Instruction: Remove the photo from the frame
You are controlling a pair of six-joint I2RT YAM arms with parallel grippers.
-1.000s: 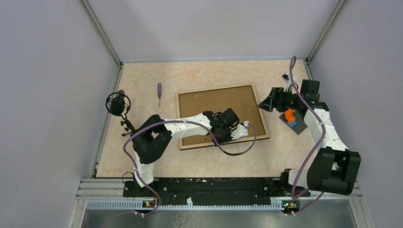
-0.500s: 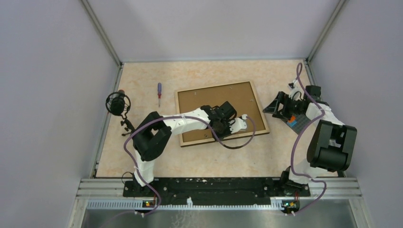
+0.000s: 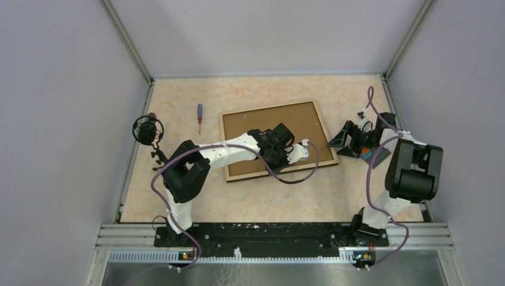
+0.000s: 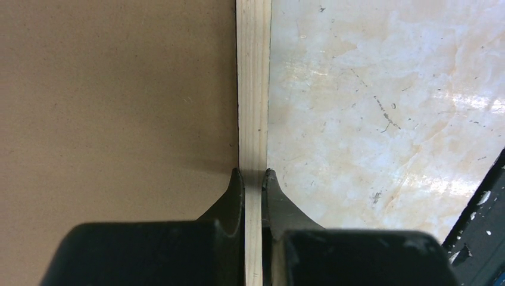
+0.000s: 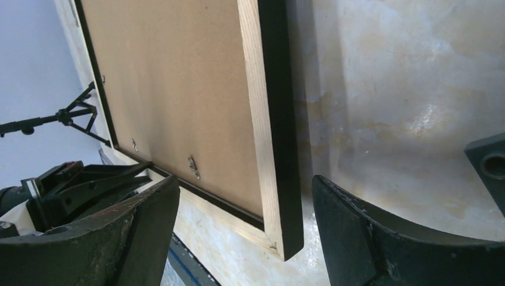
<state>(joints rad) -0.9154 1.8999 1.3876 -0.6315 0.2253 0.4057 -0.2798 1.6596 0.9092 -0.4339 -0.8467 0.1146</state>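
- Top view: the frame (image 3: 250, 125) lies back-up at the centre of the table (image 3: 178, 95). The left gripper (image 3: 299, 153) is at its 6 o'clock edge, and the right gripper (image 3: 344, 138) is just beside its 3 o'clock edge.
- Left wrist: the left gripper (image 4: 253, 179) pinches the frame (image 4: 253, 89) by its pale wooden rail.
- Right wrist: the right gripper (image 5: 244, 185) gapes wide and holds nothing; a corner of the frame (image 5: 262, 89) shows between its jaws.
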